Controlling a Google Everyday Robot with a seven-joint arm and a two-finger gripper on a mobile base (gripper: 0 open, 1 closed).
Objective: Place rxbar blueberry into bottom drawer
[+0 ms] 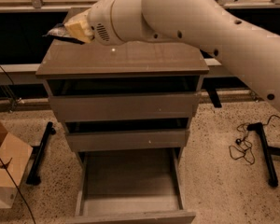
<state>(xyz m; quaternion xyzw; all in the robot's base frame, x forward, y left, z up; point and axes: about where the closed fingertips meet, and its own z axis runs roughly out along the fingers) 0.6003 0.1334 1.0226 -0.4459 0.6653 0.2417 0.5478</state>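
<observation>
My gripper [73,31] is over the left rear edge of the cabinet top [126,59], at the end of the big white arm that crosses the view from the right. Its yellowish fingers are shut on the rxbar blueberry [57,32], a dark crinkly wrapper that sticks out to the left. The bottom drawer [130,183] is pulled open below, and its plain grey tray holds nothing. It lies low in the view, far below and in front of the gripper. The two drawers above it are pushed in.
A cardboard box [4,169] stands on the floor at the left, beside a black stand leg [39,153]. Another black stand leg [265,153] and a loose cable [240,146] lie on the speckled floor at the right. The arm hides the back of the cabinet top.
</observation>
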